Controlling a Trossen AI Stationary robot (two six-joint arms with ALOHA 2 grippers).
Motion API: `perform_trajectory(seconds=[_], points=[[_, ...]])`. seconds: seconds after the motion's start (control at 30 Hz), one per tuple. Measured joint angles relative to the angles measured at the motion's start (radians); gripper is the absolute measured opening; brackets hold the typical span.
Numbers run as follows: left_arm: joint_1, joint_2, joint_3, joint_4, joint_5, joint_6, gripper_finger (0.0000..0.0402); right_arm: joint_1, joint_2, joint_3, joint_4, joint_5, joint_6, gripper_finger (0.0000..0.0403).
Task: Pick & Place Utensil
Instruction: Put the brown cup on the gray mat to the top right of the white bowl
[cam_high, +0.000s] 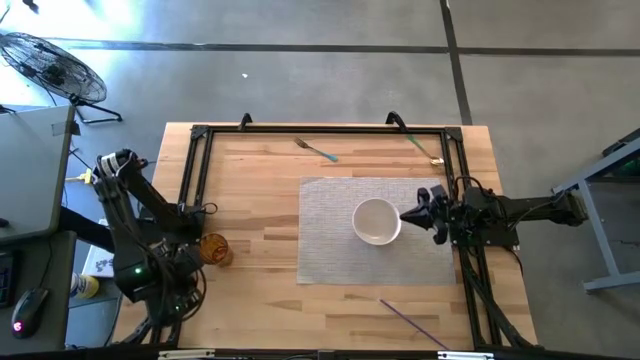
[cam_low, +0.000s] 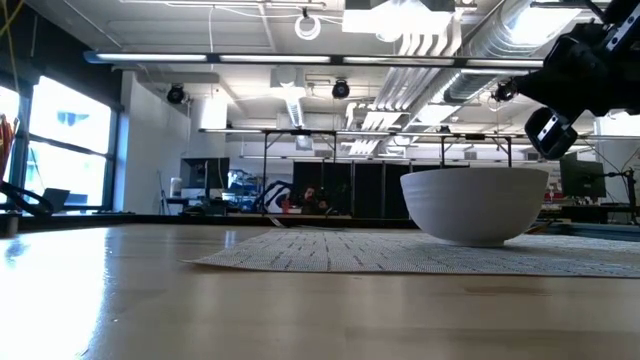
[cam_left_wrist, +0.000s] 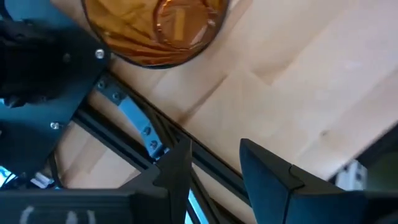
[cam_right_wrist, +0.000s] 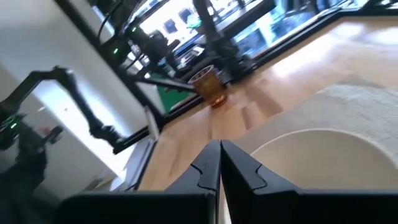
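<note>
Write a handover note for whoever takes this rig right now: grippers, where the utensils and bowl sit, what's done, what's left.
Right gripper: shut, empty, at the rim of the white bowl on the grey placemat.
Left gripper: parted, empty, moving at the table's left edge beside the amber glass.
Fork and a second utensil lie on the far side of the table, a purple stick on the near side.
Done: nothing placed.
Left: pick up a utensil and place it.

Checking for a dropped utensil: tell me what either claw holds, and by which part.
Nothing. The right claw is shut and empty beside the white bowl. The left claw is apart, empty, near the amber glass.
</note>
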Motion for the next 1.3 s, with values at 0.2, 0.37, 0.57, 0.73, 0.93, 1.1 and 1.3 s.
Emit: perform_trajectory(seconds=[0.2, 0.37, 0.57, 0.73, 0.93, 1.1, 1.3], points=[[0.0, 0.0, -0.076, 0.038, 0.03, -0.015, 0.0133, 0.0, 0.0, 0.0, 0.0, 0.02, -0.001, 0.0005], [0.0, 0.0, -0.129, 0.078, 0.028, -0.015, 0.0173, 0.0, 0.0, 0.0, 0.0, 0.018, 0.001, 0.0005], [0.0, 0.0, -0.193, 0.115, -0.017, -0.015, 0.025, 0.0, 0.0, 0.0, 0.0, 0.019, 0.0, 0.0005], [0.0, 0.0, -0.243, 0.116, -0.06, -0.017, 0.0308, 0.0, 0.0, 0.0, 0.0, 0.019, 0.0, 0.0005], [0.0, 0.0, -0.273, 0.155, -0.147, 0.009, 0.0347, 0.0, 0.0, 0.0, 0.0, 0.019, 0.0, 0.0005], [0.0, 0.0, -0.279, 0.169, -0.302, 0.044, 0.0351, 0.0, 0.0, 0.0, 0.0, 0.019, -0.001, 0.0005], [0.0, 0.0, -0.279, 0.17, -0.524, 0.07, 0.0351, 0.0, 0.0, 0.0, 0.0, 0.019, 0.0, 0.0005]])
